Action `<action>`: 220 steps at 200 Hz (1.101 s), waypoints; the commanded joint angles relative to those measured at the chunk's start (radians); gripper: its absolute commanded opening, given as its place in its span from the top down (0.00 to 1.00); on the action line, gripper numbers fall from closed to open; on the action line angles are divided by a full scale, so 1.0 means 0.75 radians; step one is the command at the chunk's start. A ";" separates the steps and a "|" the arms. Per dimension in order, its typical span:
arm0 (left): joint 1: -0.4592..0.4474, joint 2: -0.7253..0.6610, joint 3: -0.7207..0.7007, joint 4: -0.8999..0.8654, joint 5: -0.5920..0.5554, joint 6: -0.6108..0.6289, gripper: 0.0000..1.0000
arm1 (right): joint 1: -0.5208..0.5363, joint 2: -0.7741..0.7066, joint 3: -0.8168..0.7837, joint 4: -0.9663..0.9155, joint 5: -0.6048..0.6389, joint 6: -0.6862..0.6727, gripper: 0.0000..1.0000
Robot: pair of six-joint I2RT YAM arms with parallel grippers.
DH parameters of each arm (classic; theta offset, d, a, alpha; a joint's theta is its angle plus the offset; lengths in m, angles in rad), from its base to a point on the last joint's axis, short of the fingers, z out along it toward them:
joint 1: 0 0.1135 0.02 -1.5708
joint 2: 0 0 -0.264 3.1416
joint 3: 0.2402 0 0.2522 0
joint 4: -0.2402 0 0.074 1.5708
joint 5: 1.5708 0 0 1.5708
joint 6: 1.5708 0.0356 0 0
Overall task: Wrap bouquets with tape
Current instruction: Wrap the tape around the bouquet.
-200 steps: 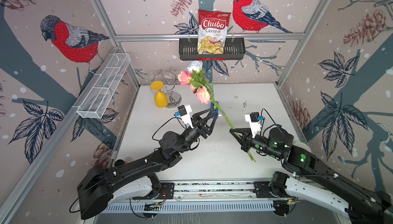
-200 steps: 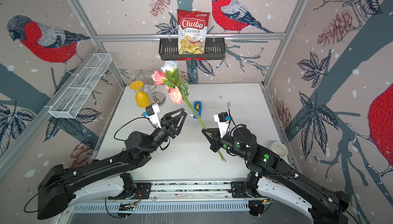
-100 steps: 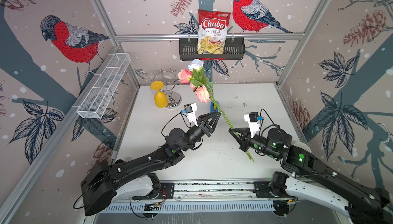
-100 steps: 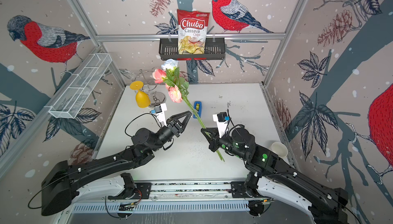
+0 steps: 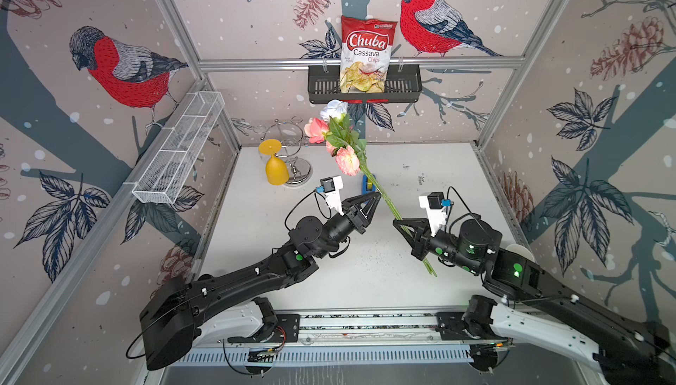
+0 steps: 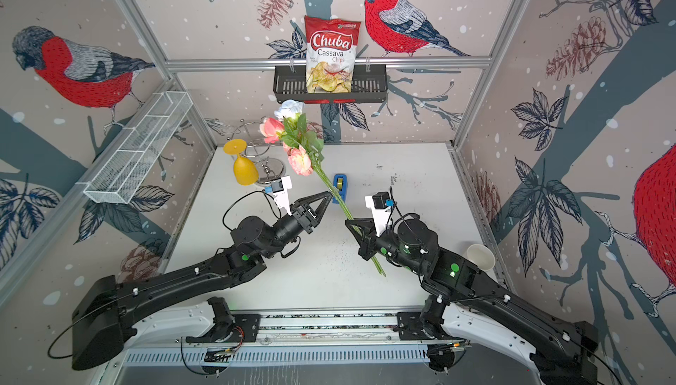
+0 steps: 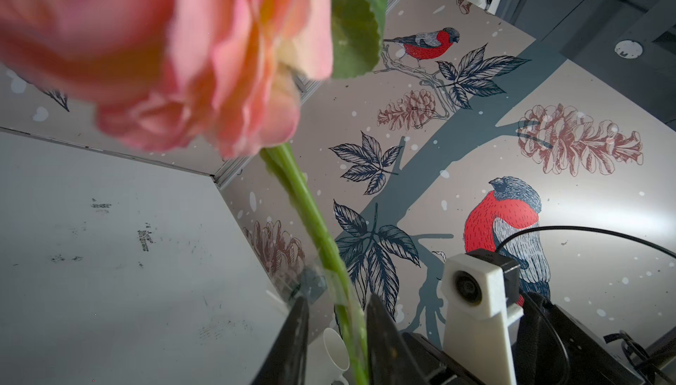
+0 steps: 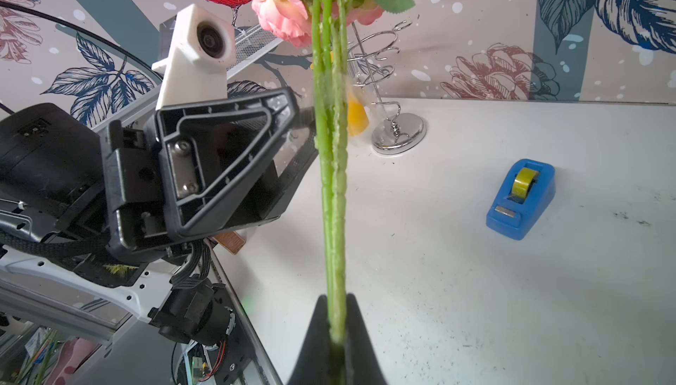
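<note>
The bouquets are one bunch (image 5: 344, 138) (image 6: 303, 145) of pink and white blooms on long green stems (image 8: 333, 182), held slanted above the table. My right gripper (image 8: 336, 297) (image 5: 397, 223) is shut on the stems near their lower end. My left gripper (image 7: 336, 299) (image 6: 329, 195) straddles the stems higher up, jaws narrowed but open, with a gap on one side. A clear strip of tape (image 7: 311, 284) clings to one left fingertip and to the stem (image 7: 314, 218). The tape roll sits in its blue dispenser (image 8: 521, 196) (image 6: 341, 185) on the table behind the stems.
An upturned yellow goblet (image 5: 276, 171) leans at a chrome wire stand (image 5: 296, 174) at the back left. A white cup (image 6: 480, 255) stands by the right wall. A wire basket (image 5: 179, 153) and a black basket with a chips bag (image 5: 365, 83) hang on the walls.
My left gripper has moved right and forward onto the stems, and its jaws have narrowed from wide open. The right gripper and the bouquet have hardly moved.
</note>
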State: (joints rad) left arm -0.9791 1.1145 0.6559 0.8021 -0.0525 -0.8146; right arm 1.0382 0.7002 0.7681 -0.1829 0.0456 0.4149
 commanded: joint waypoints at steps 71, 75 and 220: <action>-0.002 -0.012 0.068 -0.018 0.035 0.003 1.00 | 0.002 0.014 -0.060 0.041 0.163 -0.010 1.00; -0.001 -0.010 0.072 -0.015 0.037 0.008 1.00 | 0.002 0.015 -0.066 0.038 0.164 -0.009 1.00; -0.002 -0.235 -0.041 -0.313 -0.121 0.193 1.00 | -0.037 -0.107 -0.098 0.137 0.258 0.160 1.00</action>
State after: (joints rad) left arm -0.9791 0.9703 0.6559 0.6224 -0.0803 -0.7376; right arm 1.0138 0.6476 0.6834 -0.1406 0.2272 0.4942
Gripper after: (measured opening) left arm 0.056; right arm 0.083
